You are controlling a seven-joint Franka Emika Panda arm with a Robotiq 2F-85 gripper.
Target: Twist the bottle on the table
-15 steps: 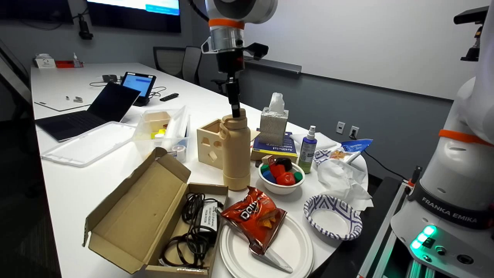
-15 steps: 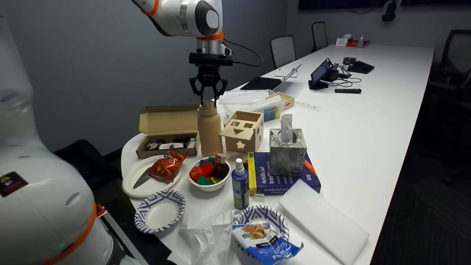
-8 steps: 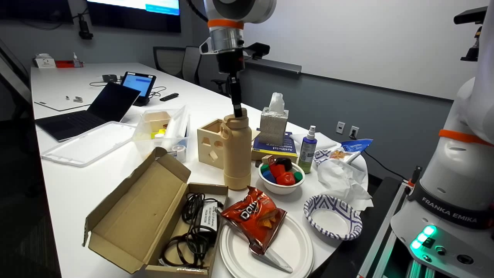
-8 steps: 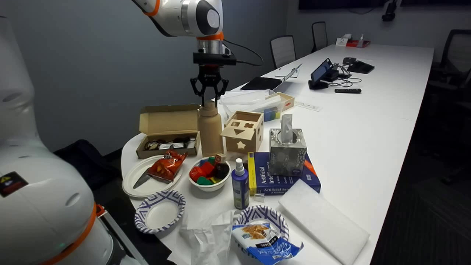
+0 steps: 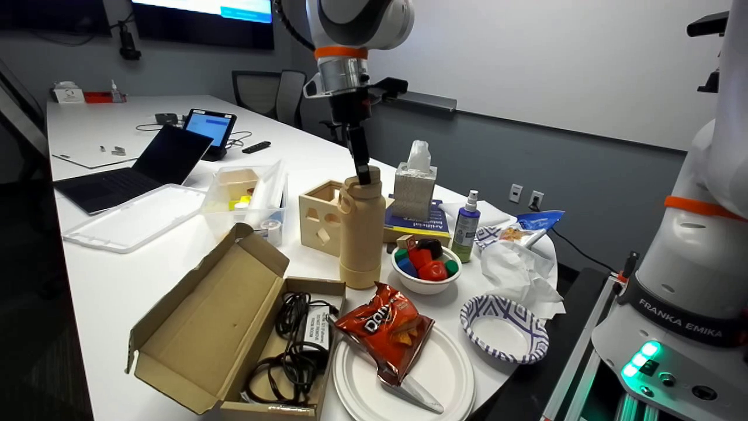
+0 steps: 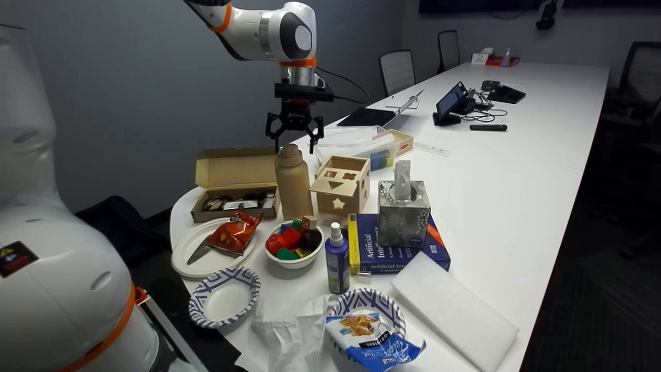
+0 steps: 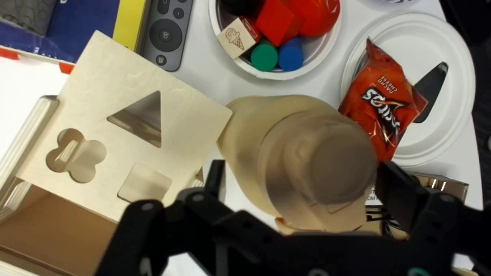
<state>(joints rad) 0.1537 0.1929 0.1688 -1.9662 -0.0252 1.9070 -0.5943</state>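
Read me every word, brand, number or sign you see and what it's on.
"FRANKA EMIKA": robot base
"Doritos", "NACHO CHEESE": red chip bag
"Artificial": blue book; rest unclear
"ORIGINAL": blue snack bag
"DO NOT REMOVE FROM ROOM": white label in cardboard box
Too small or blurred: spray bottle label, tablet screen, remote's symbols, dark sticker
None visible: beige bottle

White arm (image 6: 250,32); orange bands (image 5: 340,52); black end effector (image 6: 294,149)

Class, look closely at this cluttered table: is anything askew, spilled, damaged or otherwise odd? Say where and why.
Two things look askew. The wooden lid appears partly slid off its shape box, jutting toward the tan bottle. The patterned bowl nearest the robot base seems to overhang the edge of the table. I see no spill.
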